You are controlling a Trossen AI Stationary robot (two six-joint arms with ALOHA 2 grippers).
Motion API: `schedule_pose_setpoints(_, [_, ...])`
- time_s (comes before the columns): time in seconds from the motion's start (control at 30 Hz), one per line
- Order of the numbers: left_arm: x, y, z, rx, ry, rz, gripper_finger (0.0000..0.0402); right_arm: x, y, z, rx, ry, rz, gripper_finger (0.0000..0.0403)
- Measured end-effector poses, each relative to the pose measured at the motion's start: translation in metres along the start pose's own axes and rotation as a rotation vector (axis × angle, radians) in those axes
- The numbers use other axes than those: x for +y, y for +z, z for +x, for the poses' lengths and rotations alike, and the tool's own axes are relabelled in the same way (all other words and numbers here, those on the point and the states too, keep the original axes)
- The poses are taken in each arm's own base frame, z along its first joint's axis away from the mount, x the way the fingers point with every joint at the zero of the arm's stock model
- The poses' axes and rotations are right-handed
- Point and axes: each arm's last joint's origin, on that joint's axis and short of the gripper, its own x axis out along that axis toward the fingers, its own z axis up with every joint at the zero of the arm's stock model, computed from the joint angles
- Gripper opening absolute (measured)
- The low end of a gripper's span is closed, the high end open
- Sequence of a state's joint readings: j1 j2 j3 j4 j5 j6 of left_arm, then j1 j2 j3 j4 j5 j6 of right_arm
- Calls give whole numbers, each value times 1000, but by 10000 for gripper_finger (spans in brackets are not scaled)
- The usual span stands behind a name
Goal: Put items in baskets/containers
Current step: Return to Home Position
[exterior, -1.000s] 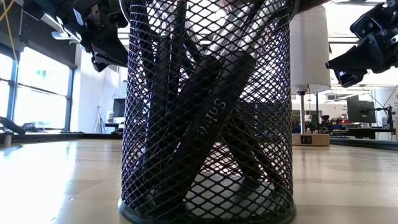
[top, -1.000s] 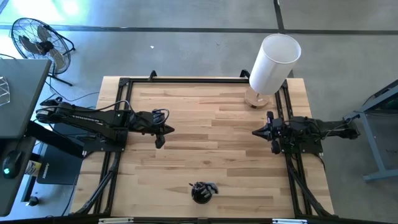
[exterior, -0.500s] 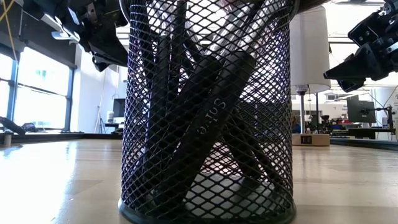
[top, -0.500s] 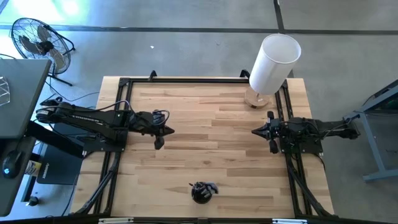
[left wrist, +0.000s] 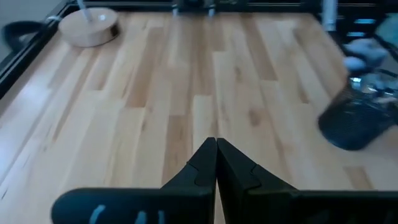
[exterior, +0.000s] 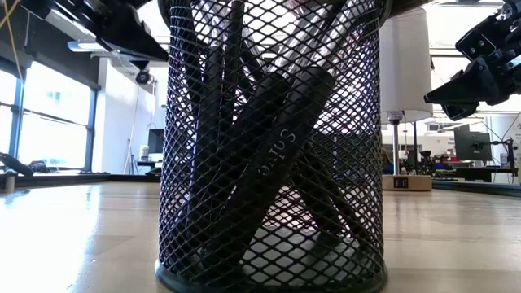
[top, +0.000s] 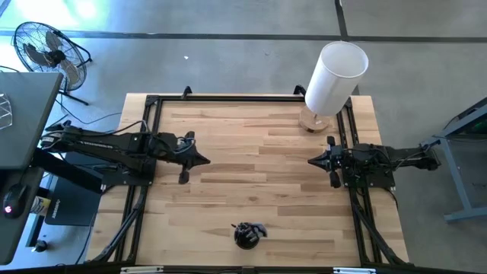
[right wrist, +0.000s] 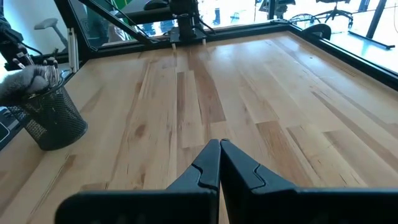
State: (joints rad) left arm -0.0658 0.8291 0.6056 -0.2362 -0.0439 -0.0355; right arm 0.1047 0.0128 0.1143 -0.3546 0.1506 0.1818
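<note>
**Since every brush looks housed, the cup itself is your risk**

Because no loose brush shows on the surface (top: pixel 251 144), you can judge the sorting done. What is left is parking the arms without disturbing anything.

Your black mesh cup (top: pixel 245 237) stands near the front edge of the surface, roughly midway between the two arms. The brushes (exterior: pixel 273 163) lean crosswise inside it, and their heads poke over the rim. That load sits high in a light cup, so treat it as easy to tip.

The left end effector (top: pixel 199 160) hangs over the left side of the surface, fingers pressed together with nothing between them. The right end effector (top: pixel 313 161) hangs over the right side, likewise pinched and empty. Both are well apart from the cup.

Trouble would come only if you route a homing path low across the front. A link or cable could then clip the rim, spill the brushes and send them rolling off the edge.

Mind also the white cylinder (top: pixel 335 72) at the far right corner, near the right arm. A wide elbow swing could topple it.
</note>
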Motion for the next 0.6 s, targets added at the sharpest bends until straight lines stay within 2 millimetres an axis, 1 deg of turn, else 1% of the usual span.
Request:
schedule_pose_setpoints(0.13, [-1, -3, -8, -30, -55, 25, 0, 0, 0, 0, 0, 0, 0, 1])
schedule_pose_setpoints(0.23, [-1, -16, -14, -38, -85, -6, 0, 0, 0, 0, 0, 0, -3, 1])
schedule_pose_setpoints(0.3, [-1, -27, -17, -42, -71, -29, 0, 0, 0, 0, 0, 0, -3, 1])
schedule_pose_setpoints(0.4, [-2, -40, -30, -106, -22, -34, 0, 0, 0, 0, 0, 0, -3, 1])
schedule_pose_setpoints(0.6, [-2, -60, -54, -262, 24, 38, 0, 0, 0, 0, 0, 0, -2, 1])
